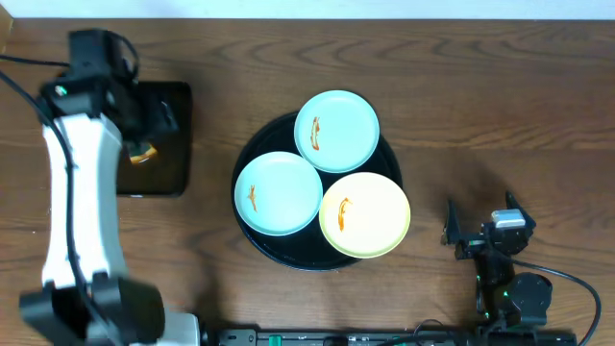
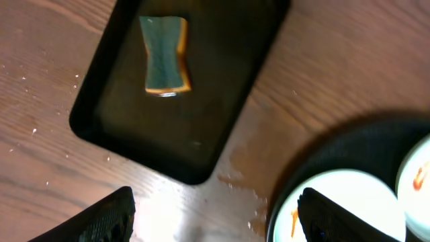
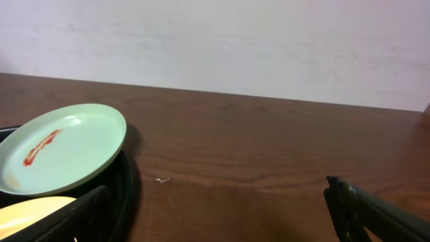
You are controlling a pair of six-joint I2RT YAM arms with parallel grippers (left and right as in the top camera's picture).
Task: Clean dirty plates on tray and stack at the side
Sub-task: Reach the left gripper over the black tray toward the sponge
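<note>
Three dirty plates lie on the round black tray point(image 1: 252, 234): a mint-blue one at the back point(image 1: 336, 130), a mint-blue one at the left point(image 1: 279, 192) and a pale yellow one at the front right point(image 1: 365, 213). Each has an orange-brown smear. My left gripper point(image 1: 154, 120) is open and empty above the small rectangular tray; in the left wrist view point(image 2: 215, 218) its right finger overlaps the left mint plate point(image 2: 349, 195). My right gripper point(image 1: 479, 219) is open and empty, right of the round tray. The right wrist view point(image 3: 215, 215) shows the back mint plate point(image 3: 64, 144) and the yellow plate's edge point(image 3: 33, 207).
A small rectangular black tray point(image 1: 168, 168) at the left holds a sponge with a green top and yellow body point(image 2: 163, 55). A wet patch lies on the wooden table point(image 2: 242, 171) between the two trays. A pale wall point(image 3: 215, 40) stands behind the table.
</note>
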